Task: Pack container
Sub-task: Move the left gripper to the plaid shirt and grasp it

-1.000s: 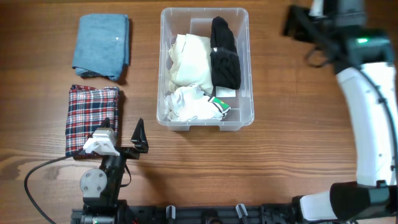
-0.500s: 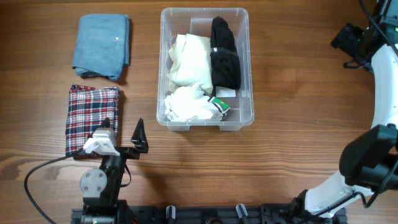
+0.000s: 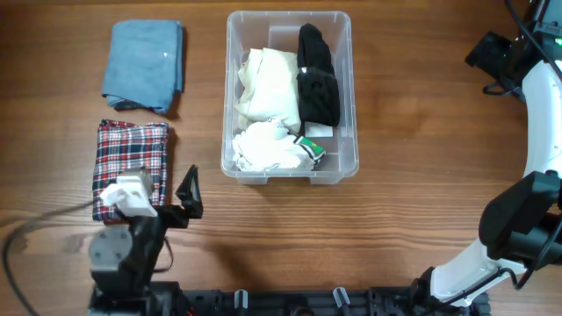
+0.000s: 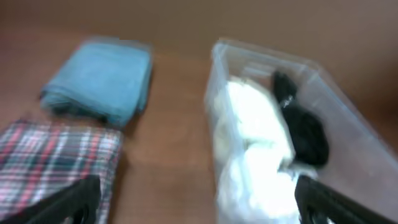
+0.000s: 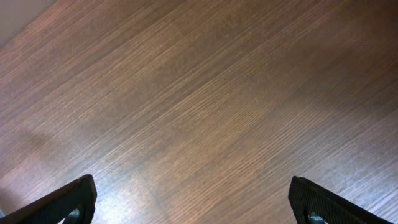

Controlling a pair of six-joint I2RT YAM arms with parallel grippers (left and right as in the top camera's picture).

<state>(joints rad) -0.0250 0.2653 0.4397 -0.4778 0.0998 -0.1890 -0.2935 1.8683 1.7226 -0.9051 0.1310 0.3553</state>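
Spanning every view, brown wood-grain table (image 3: 413,158), container (image 3: 288,14) resting centrally

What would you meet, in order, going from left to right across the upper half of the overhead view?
folded blue cloth → container, holding a cream garment and then a black garment → bare stretch of wooden table → right arm
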